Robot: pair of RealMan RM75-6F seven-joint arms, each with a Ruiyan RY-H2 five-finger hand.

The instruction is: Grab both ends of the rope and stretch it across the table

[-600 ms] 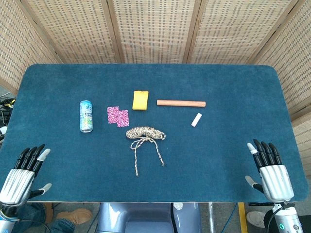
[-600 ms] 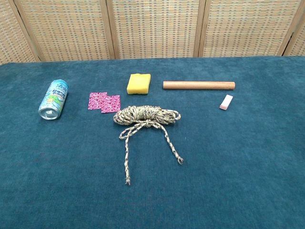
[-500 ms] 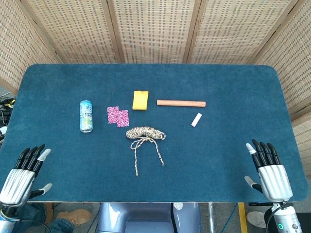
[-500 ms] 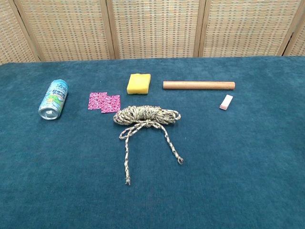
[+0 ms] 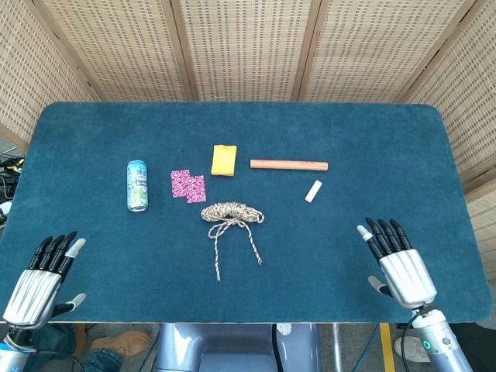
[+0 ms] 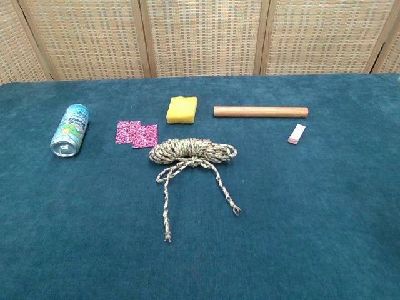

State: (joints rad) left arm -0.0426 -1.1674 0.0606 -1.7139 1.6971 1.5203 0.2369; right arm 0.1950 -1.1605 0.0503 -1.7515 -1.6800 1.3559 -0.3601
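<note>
Your desk is a wide slab covered in dark blue felt, with rounded far corners and woven wicker screen panels standing close behind it and angling in at both sides. Bare felt runs along the whole near edge between your two hands. Your right hand lies flat over the near right part of the desk, fingers spread and holding nothing; your left hand sits at the near left corner, likewise spread and unloaded. The beige braided rope lies between them, farther out than both, well apart from either: a coil running across the desk, with two loose tails trailing back toward your near edge. Beyond the coil lie a wooden rod, a yellow sponge, a light blue drink can on its side, pink patterned squares and a small white block.
</note>
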